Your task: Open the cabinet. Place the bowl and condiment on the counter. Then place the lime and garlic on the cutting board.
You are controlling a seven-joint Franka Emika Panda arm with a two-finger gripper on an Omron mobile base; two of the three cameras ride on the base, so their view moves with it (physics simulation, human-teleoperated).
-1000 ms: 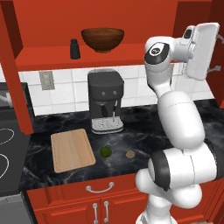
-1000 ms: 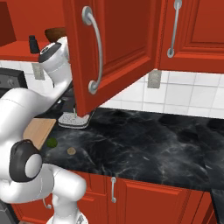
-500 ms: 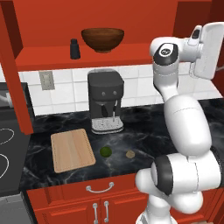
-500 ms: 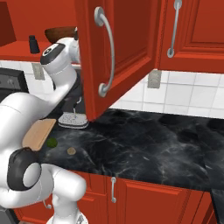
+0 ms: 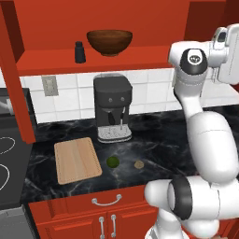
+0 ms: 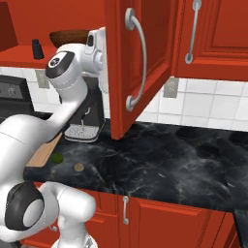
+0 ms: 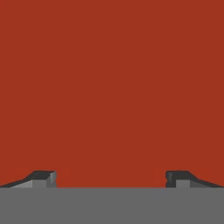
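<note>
Cabinet (image 6: 127,68) doors stand swung open, its shelf exposed, as my gripper (image 7: 111,178) faces a flat red panel with the fingers spread wide and nothing between them.

On the shelf, the bowl (image 5: 109,42) sits upright with the condiment (image 5: 80,52) shaker just to its left, apart from it. Below, on the counter (image 5: 158,135), the lime (image 5: 112,162) and garlic (image 5: 138,164) lie near each other, just right of the cutting board (image 5: 77,159), neither touching it. A black coffee machine (image 5: 112,107) stands behind them against the tiled wall. My hand is raised beside the opened right door.
</note>
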